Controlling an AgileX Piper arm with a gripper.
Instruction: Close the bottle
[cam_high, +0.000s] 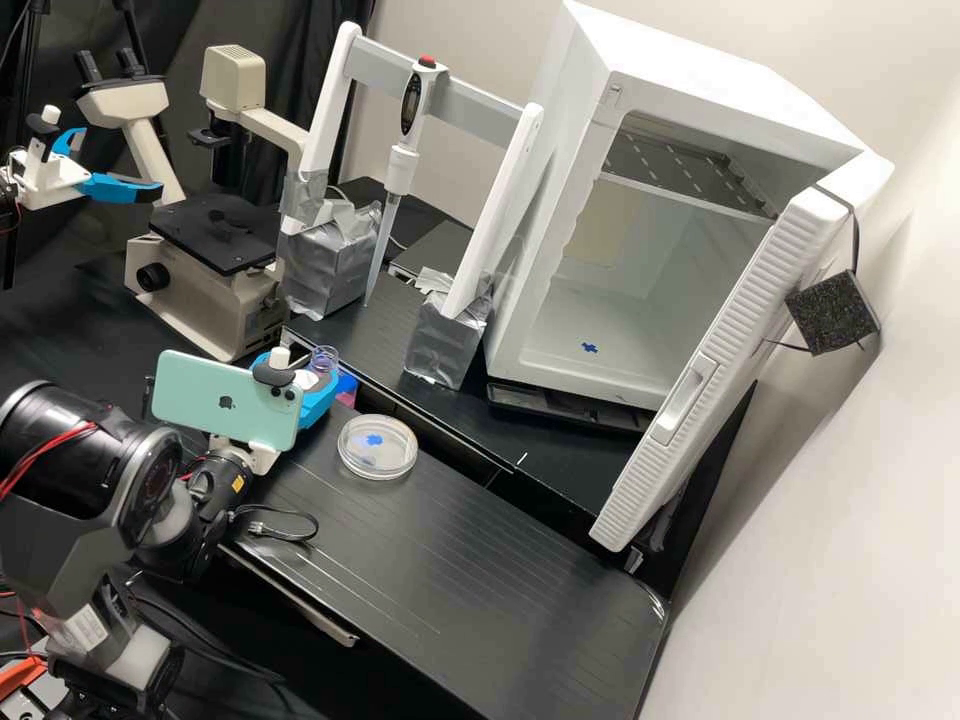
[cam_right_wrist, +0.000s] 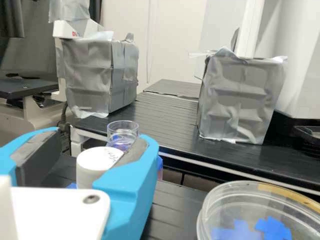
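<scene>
While the blue-fingered white gripper (cam_high: 300, 379) stands closed, white cylindrical cap (cam_right_wrist: 91, 167) between its fingers; clear round-mouthed vessel (cam_right_wrist: 122, 131) nearby.

lit brightly and softly, seemingly from above. glows palest on the wall (cam_high: 840, 540) well beyond the claw (cam_high: 300, 372), then dims to grey shade inside the open white cabinet (cam_high: 575, 185). leaves thin streaks of glare along the black bench (cam_high: 480, 560) near the claw, glints on the rim of the petri dish (cam_high: 350, 464) just beside, and puts a dull sheen on the duct-taped boxes (cam_right_wrist: 240, 95) beyond. sinks into deep shadow below the bench edge.
</scene>
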